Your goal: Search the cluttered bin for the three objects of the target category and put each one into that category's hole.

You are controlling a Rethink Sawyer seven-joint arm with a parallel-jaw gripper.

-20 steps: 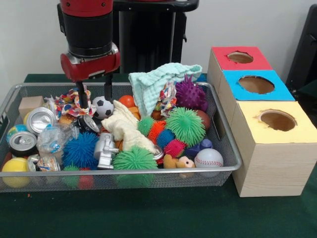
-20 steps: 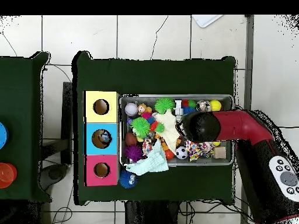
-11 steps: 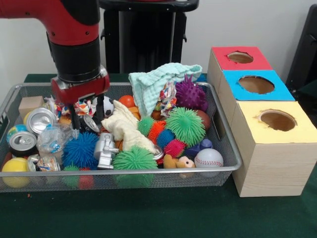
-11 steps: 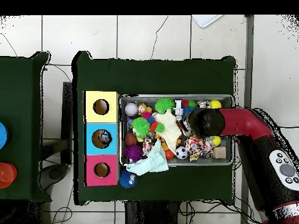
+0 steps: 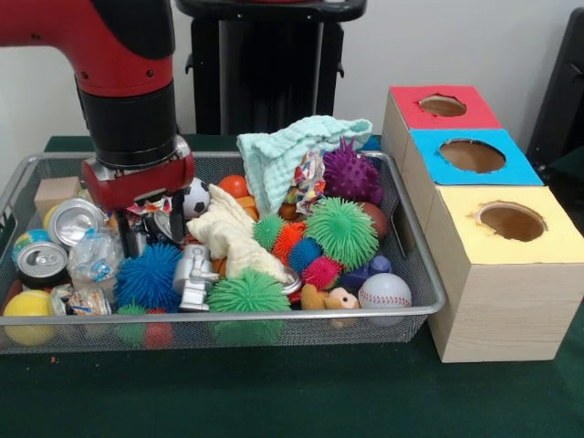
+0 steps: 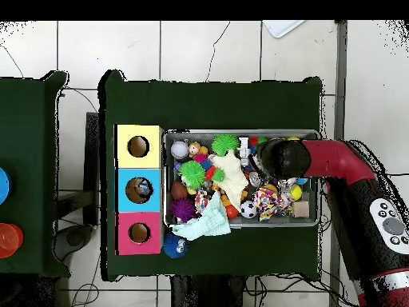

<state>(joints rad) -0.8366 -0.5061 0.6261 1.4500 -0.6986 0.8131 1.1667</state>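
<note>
The end effector (image 5: 151,225) is lowered open-fingered, nothing gripped, into the wire bin (image 5: 412,251); something is glimpsed in the blue box's hole (image 6: 142,189), sorting judged mostly undone.

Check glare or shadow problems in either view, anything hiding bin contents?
Front view: even lighting, bright glare only on the shiny silver can top; the red and black arm's gripper casts little shadow but covers items behind it. Overhead view: the arm hides the right part of the wire mesh bin; no glare.
</note>
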